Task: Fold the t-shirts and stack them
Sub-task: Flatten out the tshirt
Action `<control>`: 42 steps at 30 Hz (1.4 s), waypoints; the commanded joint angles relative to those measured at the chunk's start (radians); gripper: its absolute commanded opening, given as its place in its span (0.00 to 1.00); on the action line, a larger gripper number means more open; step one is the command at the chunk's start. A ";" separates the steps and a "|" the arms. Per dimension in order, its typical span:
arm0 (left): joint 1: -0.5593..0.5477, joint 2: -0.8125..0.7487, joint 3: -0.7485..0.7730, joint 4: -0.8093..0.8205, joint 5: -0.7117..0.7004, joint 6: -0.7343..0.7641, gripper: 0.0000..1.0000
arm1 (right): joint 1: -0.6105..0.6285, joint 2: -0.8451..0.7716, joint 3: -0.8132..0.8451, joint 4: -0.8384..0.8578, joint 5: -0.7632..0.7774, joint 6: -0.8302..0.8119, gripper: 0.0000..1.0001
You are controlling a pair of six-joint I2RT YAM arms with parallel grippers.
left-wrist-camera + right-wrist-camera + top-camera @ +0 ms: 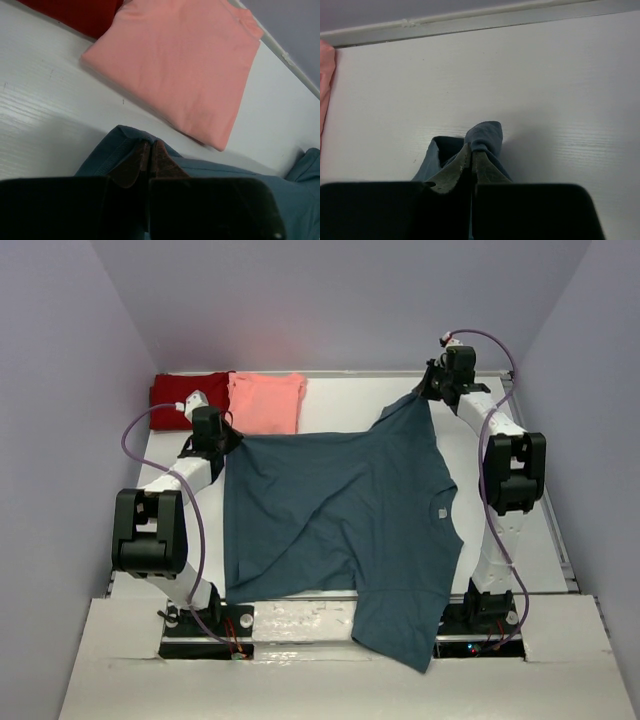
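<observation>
A large dark teal-blue t-shirt (340,510) is stretched over the white table, its lower part hanging over the near edge. My left gripper (222,440) is shut on its far left corner, seen as teal cloth (107,150) round the pinched fingertips in the left wrist view. My right gripper (430,390) is shut on its far right corner, a bunched teal tip (485,135) in the right wrist view. A folded salmon-pink t-shirt (266,400) lies at the far left, close beyond my left gripper (151,145). A folded dark red t-shirt (188,398) lies left of it.
The table's back rail (370,373) runs along the far wall, close behind my right gripper (471,149). Lavender walls close in both sides. The white table surface (340,405) shows between the pink shirt and the right arm.
</observation>
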 commanded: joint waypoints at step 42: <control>0.015 -0.313 -0.129 0.180 -0.007 0.011 0.90 | -0.001 -0.142 -0.145 -0.106 -0.083 0.063 0.85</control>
